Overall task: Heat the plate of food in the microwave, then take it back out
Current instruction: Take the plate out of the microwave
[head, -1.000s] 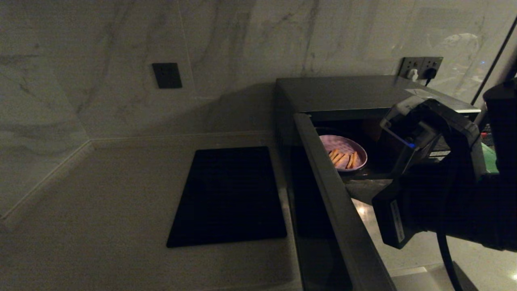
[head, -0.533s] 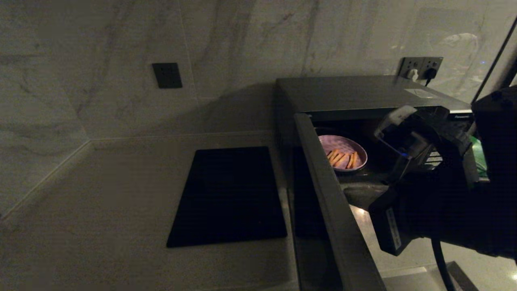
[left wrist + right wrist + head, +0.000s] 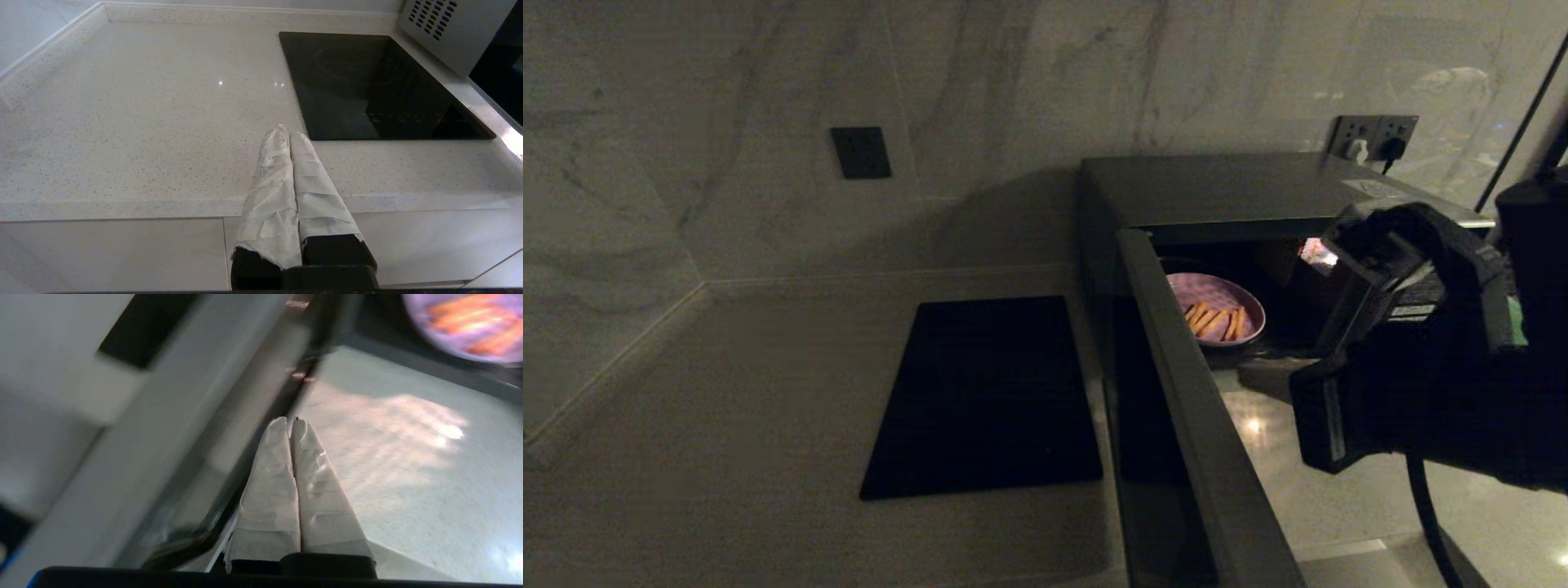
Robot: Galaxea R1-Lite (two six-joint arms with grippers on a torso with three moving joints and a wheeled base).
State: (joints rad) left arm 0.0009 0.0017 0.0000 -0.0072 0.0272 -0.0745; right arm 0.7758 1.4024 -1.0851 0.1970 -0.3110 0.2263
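Fingers of the right gripper [image 3: 291, 421] are pressed together and hold nothing, beside the open door [image 3: 1192, 408]. Inside the microwave [image 3: 1225, 192] sits the plate of food [image 3: 1217, 310]. To grab it well, I think the fingers should open wide first, then slide in slowly at the plate's rim.

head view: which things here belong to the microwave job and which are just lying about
Part of the job:
- plate of food, inside the open microwave
- microwave door, swung open
- right pincer, shut, empty, near the door

Just lying about:
- black slab on the countertop
- wall sockets
- dark wall plate
- left pincer, shut, parked at the countertop edge
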